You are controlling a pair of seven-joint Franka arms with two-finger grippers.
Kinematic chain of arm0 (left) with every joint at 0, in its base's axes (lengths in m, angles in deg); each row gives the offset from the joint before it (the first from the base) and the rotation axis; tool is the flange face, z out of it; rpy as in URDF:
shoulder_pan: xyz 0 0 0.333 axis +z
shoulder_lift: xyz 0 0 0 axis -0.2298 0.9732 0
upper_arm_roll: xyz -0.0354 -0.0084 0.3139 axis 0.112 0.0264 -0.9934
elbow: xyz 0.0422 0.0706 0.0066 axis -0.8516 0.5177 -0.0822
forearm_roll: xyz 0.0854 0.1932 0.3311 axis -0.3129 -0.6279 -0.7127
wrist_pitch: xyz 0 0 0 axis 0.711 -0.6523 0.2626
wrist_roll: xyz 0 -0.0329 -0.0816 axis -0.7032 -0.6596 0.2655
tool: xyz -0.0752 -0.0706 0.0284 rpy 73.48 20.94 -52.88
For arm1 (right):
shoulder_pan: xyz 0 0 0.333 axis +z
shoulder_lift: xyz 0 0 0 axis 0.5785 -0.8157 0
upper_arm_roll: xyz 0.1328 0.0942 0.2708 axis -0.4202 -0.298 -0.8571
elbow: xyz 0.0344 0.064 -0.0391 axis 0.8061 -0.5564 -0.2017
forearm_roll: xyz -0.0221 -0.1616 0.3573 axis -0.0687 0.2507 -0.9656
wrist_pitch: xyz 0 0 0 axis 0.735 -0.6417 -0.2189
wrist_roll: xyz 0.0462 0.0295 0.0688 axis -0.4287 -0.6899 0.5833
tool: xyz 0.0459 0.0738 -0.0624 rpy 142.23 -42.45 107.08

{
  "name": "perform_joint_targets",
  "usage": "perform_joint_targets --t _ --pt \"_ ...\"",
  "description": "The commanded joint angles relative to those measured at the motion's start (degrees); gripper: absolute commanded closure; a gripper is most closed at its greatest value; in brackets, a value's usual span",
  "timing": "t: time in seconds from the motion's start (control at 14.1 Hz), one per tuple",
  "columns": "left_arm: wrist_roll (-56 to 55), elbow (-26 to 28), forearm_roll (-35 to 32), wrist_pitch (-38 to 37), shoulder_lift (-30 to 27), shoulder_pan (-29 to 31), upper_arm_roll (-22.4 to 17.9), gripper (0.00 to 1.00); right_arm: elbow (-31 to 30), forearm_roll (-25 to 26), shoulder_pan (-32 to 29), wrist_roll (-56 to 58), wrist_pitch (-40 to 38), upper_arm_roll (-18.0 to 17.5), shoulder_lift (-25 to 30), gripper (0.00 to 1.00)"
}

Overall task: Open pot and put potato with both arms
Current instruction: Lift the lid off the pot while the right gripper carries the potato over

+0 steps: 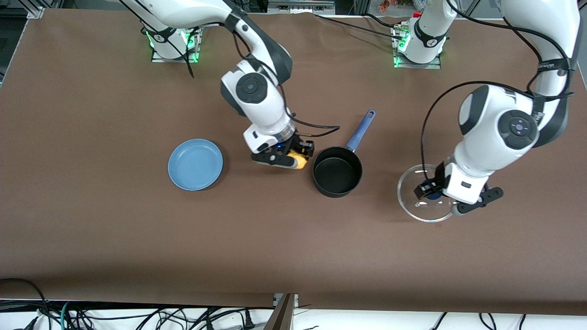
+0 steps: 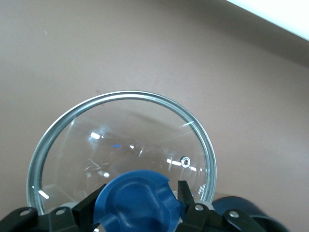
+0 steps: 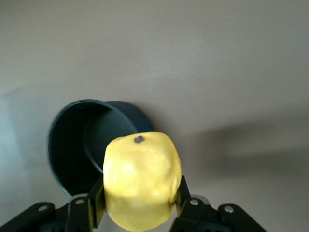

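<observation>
The black pot stands open and empty at the table's middle, its blue handle pointing toward the arms' bases. My right gripper is shut on the yellow potato, just beside the pot's rim on the right arm's side. In the right wrist view the potato sits between the fingers with the pot close by. My left gripper is shut on the blue knob of the glass lid, toward the left arm's end. The lid hangs clear of the table.
A flat blue plate lies toward the right arm's end, level with the pot. A black cable trails from the right wrist near the pot's handle. The brown table's edge runs along the near side.
</observation>
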Motion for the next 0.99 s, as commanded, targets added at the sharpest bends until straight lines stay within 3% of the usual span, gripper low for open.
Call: perform_joint_targets --t 0.0,0.21,0.57,0.92 --pt "6.8 0.9 1.3 -0.6 -0.6 3.3 0.5 0.48 2.5 -3.5 1.1 -2.3 8.0 -1.0 -3.7 0.76" --pt "11.2 3.3 1.3 0.6 -0.4 4.9 0.4 0.48 2.9 -4.4 3.2 -4.1 14.9 -1.4 -6.7 0.76" --pt "16.5 14.7 1.3 15.7 -0.4 9.7 0.5 0.48 11.0 -4.5 4.4 -5.6 17.7 -1.6 -13.1 0.76" --pt "18.5 17.0 1.3 16.1 -0.3 11.3 0.5 0.48 11.2 -4.4 5.4 -5.3 24.2 -1.7 -16.7 0.74"
